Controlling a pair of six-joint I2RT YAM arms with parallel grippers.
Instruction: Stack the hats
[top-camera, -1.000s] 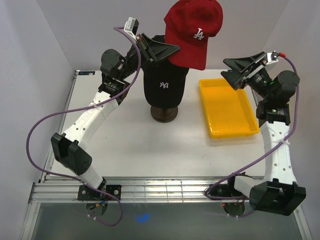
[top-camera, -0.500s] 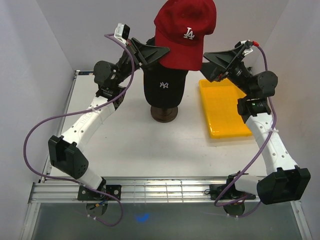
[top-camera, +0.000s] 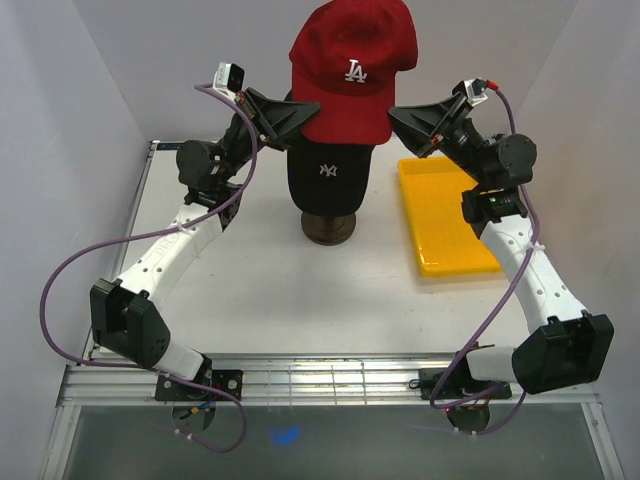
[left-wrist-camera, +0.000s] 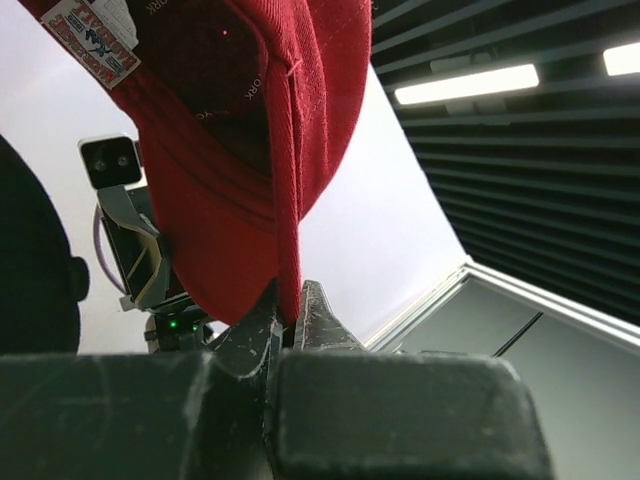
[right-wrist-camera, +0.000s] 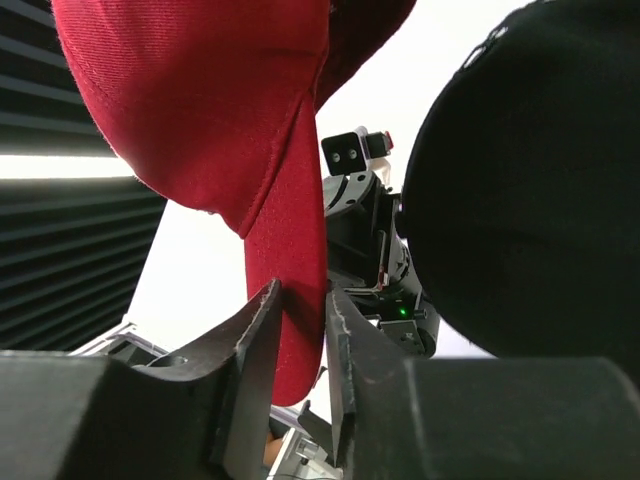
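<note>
A red hat (top-camera: 345, 70) with a white "LA" hangs in the air just above a black "NY" hat (top-camera: 325, 175), which sits on the mannequin head. My left gripper (top-camera: 300, 115) is shut on the red hat's left lower edge; the fabric (left-wrist-camera: 230, 150) is pinched at the jaw tips (left-wrist-camera: 290, 310). From the right, my right gripper (top-camera: 395, 115) holds the hat's other edge. In the right wrist view, a red strip (right-wrist-camera: 290, 260) stands between the narrow jaws (right-wrist-camera: 302, 300). The black hat (right-wrist-camera: 540, 180) fills the right of that view.
The mannequin's dark round base (top-camera: 328, 228) stands mid-table at the back. A yellow tray (top-camera: 445, 210) lies to its right, under the right arm. White walls close in the back and sides.
The right arm swung left from over the tray to the red hat and closed its jaws on the hat's right edge. The left arm carried the red hat leftward over the black hat.
</note>
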